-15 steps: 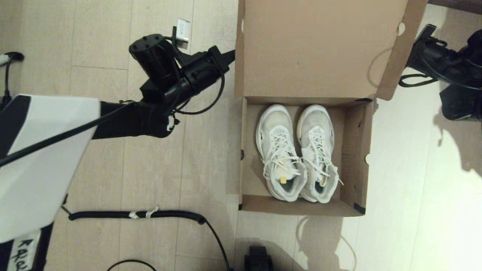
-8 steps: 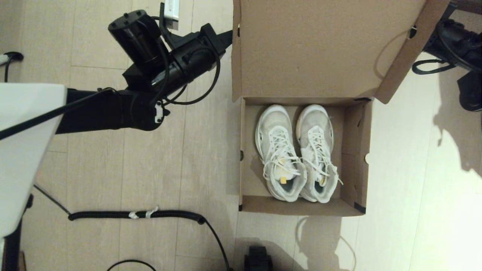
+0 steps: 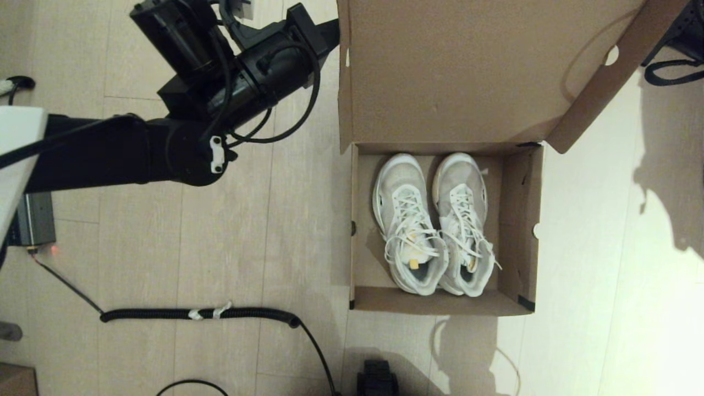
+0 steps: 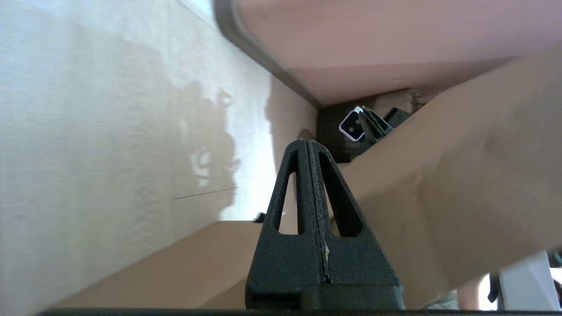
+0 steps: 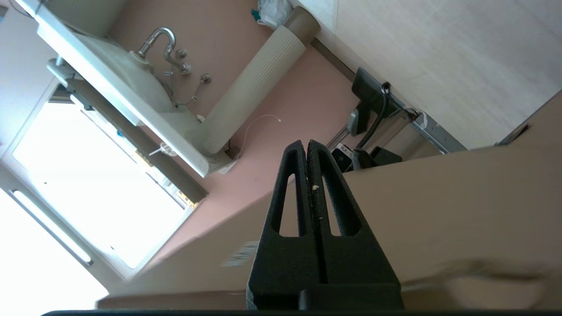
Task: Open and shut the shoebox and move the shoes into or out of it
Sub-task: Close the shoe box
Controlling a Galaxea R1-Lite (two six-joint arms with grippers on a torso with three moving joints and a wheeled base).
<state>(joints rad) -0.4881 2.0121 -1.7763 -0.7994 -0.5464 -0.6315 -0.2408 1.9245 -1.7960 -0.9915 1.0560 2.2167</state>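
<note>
Nearest me, the shoes [image 3: 432, 223] lie side by side in the shoebox [image 3: 525, 220] on the floor [image 3: 220, 242], toes pointing away from me, laces up. Beyond them the lid [image 3: 451, 66] stands raised on its far hinge. My left gripper [image 3: 329, 34] sits at the lid's left edge, fingers [image 4: 307, 184] clenched together on nothing, cardboard just beside them. My right gripper [image 5: 308, 151] is likewise pressed closed and empty behind the lid, whose outer face shows a small white label [image 5: 239, 254]. Farther off stands a sink [image 5: 127, 87].
</note>
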